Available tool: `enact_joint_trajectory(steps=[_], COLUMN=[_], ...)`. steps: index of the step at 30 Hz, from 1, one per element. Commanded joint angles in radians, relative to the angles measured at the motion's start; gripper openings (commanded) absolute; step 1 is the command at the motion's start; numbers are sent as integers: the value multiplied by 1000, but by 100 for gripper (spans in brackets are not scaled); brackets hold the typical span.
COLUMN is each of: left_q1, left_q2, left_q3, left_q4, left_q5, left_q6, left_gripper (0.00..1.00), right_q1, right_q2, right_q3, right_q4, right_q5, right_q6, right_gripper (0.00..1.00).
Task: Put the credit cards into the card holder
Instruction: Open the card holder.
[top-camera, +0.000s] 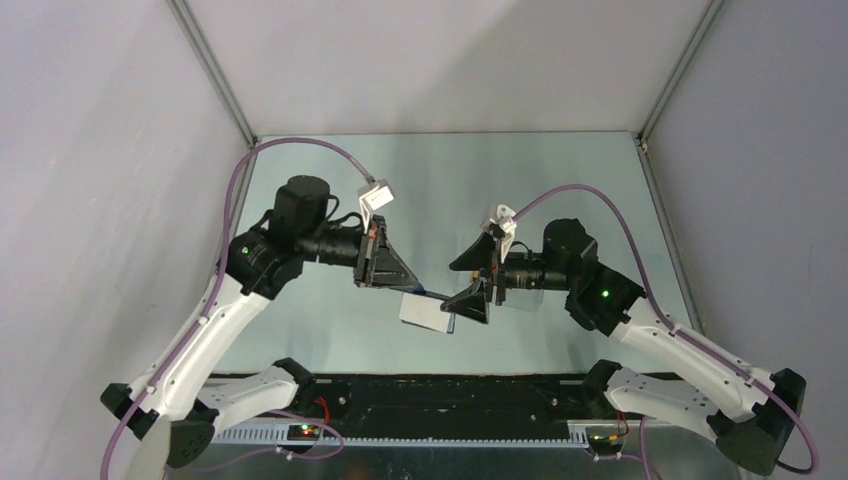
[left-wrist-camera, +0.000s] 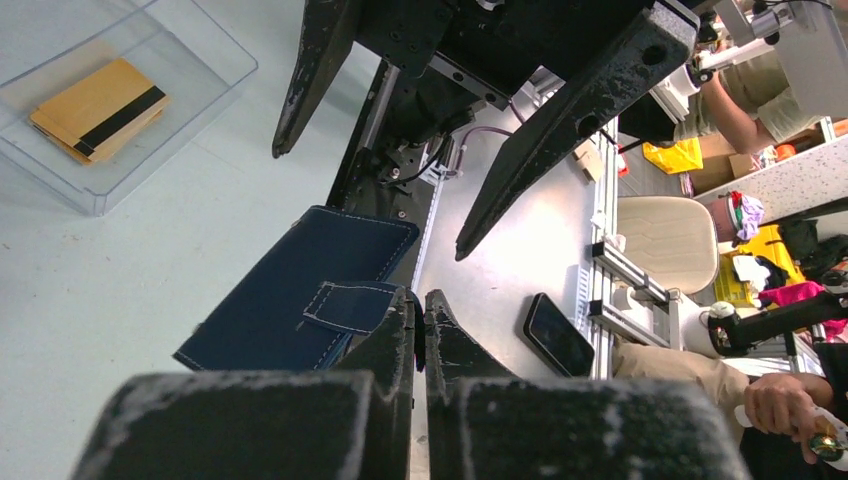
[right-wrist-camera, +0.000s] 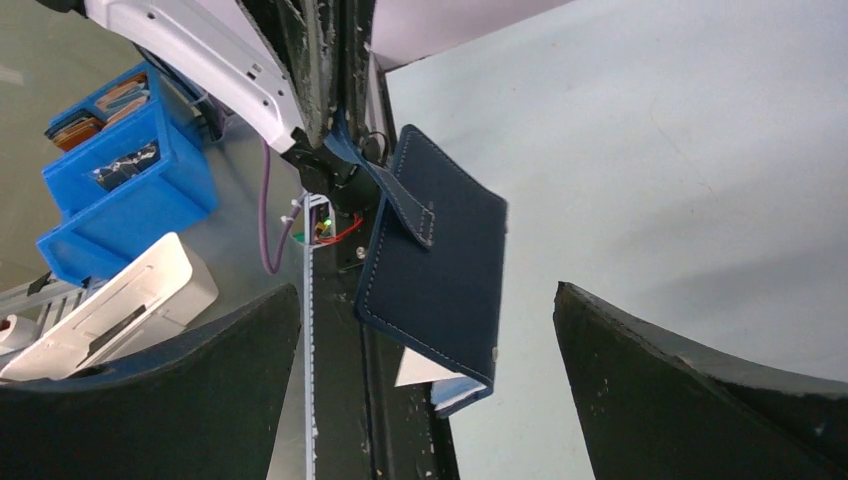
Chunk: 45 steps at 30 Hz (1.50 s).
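The left gripper (left-wrist-camera: 420, 298) is clamped on the snap tab of the card holder (left-wrist-camera: 290, 290), holding it near the counter's (left-wrist-camera: 120, 280) near edge, mid-scene. The right gripper (right-wrist-camera: 425, 295) faces it, jaws wide apart. The credit cards (left-wrist-camera: 100, 108) lie stacked in a clear tray (left-wrist-camera: 205, 95), apart from the holder.

Pale grey walls (top-camera: 100, 150) are closing in the light blue-green table (top-camera: 330, 190) on three sides, with metal struts (top-camera: 215, 70) running up the corners and soft, even light falling across the surface. Beyond the near edge a beige chair (left-wrist-camera: 670, 235) is standing, a dark phone (left-wrist-camera: 558, 335) is lying on a silvery surface, and blue bins (right-wrist-camera: 120, 170) are sitting stacked off to one side.
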Motion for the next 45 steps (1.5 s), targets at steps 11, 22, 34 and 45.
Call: enact_joint_trajectory(steps=[11, 22, 34, 45], left_q1=[-32, -49, -38, 105], left_q2=[4, 9, -47, -114], left_q3=[97, 141, 95, -144], left_q4=[16, 17, 26, 177], left_q5=[42, 15, -303, -162], left_q6=[-49, -51, -80, -207], left_gripper=[0, 0, 97, 100], right_q1=[99, 104, 26, -203], right_q2=[68, 149, 110, 45], right_q3=[4, 64, 81, 1], right_q4=[173, 130, 115, 187], right_q5=[37, -5, 69, -177], right_q6=[34, 41, 200, 444], right_gripper=[94, 36, 0, 0])
